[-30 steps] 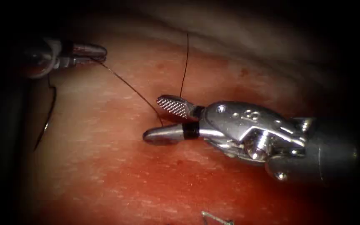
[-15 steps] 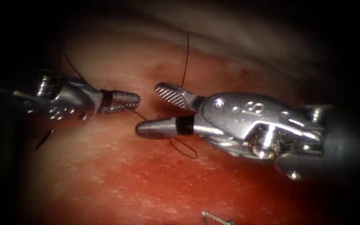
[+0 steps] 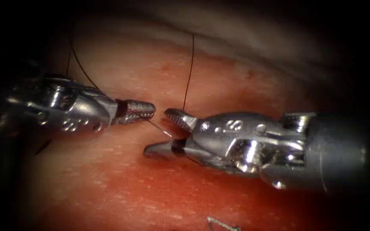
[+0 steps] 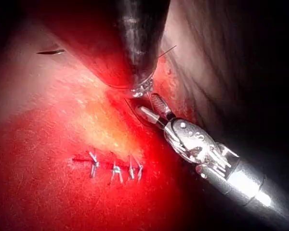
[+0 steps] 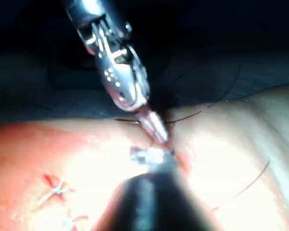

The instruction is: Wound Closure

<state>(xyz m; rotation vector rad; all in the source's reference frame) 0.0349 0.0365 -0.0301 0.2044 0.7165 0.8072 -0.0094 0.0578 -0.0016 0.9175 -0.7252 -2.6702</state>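
At the near edge of the tissue (image 3: pixel 120 188), the pale ends of a tied stitch (image 3: pixel 222 223) stick up from the red fluid (image 3: pixel 180 201). In the left wrist view a row of four such stitches (image 4: pixel 114 168) crosses the cut (image 4: pixel 79 160), so I judge much of the closing done, with one more knot or stitch in hand.

Further in, towards the middle of the tissue, the two tools meet tip to tip. The right tool (image 3: pixel 157 130) has its jaws open fairly wide and grips nothing; a short, pale stretch of thread (image 3: pixel 159 128) passes between them. That stretch comes from the left tool (image 3: pixel 150 110), whose jaws look closed on it.

Neither tool holds the needle. A dark curved sliver (image 4: pixel 50 51), well apart from both tools in the left wrist view, may be it, but I cannot tell, nor whether it is in the tissue.

Beyond the tools, one dark strand (image 3: pixel 189 72) rises from beside the right tool's upper jaw towards the far edge, and another (image 3: pixel 79 64) climbs from behind the left tool. What is left, by my reading, is to finish this thread and trim it.
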